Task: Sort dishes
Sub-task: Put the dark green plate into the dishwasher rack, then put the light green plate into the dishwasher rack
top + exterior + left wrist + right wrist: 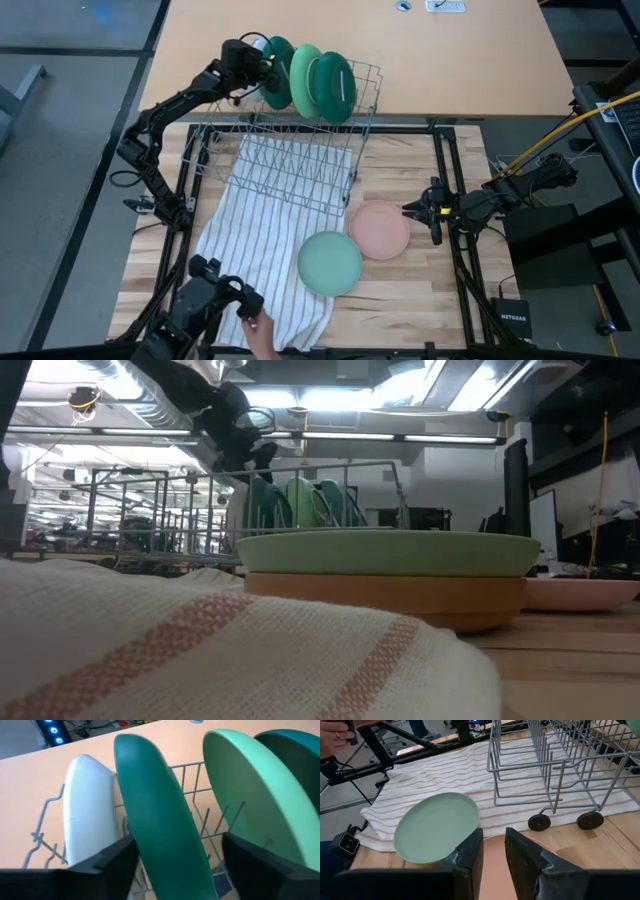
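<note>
While my left end effector (172,865) reaches into the far end of the grey wire rack (300,150), its two dark fingers (107,865) stand apart on either side of a dark green plate (155,820) that is upright in the slots; I cannot tell whether they touch it. Just beside that plate, toward the rack's outer end, a white plate (87,820) stands on edge, and on its other side come a light green plate (250,790) and then another dark green plate (335,88), all upright. My right end effector (492,852) waits high over the pink plate (380,228) at the right of the worktop (420,290), its fingers parted only narrowly and gripping nothing. Nearer the front edge, touching the pink plate, a pale mint plate (330,262) lies flat on a brown dish (400,598), partly over the white striped cloth (255,250) that runs under the rack. At the front edge a person's hand (258,332) shows beside the cloth.
</note>
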Action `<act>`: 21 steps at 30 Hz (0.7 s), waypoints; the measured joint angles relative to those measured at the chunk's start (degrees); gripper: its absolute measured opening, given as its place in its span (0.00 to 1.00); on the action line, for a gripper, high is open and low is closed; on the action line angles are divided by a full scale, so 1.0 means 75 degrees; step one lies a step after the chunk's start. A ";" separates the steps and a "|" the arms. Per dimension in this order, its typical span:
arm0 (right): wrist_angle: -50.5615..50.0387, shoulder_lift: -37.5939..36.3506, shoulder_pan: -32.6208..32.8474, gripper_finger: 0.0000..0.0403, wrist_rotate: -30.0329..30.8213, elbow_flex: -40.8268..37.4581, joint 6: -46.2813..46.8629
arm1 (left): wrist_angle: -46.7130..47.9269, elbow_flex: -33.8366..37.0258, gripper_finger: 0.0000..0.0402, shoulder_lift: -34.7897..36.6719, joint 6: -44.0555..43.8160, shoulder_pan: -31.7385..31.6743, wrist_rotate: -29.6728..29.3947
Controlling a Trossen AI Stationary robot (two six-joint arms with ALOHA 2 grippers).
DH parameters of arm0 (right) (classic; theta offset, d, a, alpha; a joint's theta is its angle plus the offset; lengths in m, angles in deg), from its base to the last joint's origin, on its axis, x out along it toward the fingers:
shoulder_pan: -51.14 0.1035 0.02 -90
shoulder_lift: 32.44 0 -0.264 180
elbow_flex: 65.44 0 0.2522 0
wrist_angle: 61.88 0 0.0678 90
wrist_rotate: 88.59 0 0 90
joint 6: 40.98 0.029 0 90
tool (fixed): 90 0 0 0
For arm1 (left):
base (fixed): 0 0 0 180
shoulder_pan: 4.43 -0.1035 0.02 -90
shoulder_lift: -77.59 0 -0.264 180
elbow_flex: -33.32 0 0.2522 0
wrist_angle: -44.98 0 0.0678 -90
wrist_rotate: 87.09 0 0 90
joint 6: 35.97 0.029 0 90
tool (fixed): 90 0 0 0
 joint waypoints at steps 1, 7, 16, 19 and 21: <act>0.0000 0.0002 0.0000 0.21 0.0000 0.0000 0.0000 | -0.0014 0.0000 0.71 0.0006 -0.0018 0.0000 -0.0086; 0.0000 0.0002 0.0000 0.21 0.0000 0.0000 0.0000 | -0.0011 0.0000 0.92 0.0363 0.0243 0.0050 -0.0366; 0.0000 0.0002 0.0000 0.21 0.0000 0.0000 -0.0001 | 0.0106 -0.0012 0.98 0.1397 0.0443 0.0300 -0.0221; 0.0002 0.0000 0.0000 0.21 0.0001 0.0000 -0.0002 | 0.0581 -0.0012 0.97 0.1687 0.0489 0.0498 0.0082; -0.0003 0.0002 0.0000 0.21 0.0000 0.0000 -0.0003 | 0.1020 -0.0012 0.97 0.1885 0.0489 0.0668 0.0305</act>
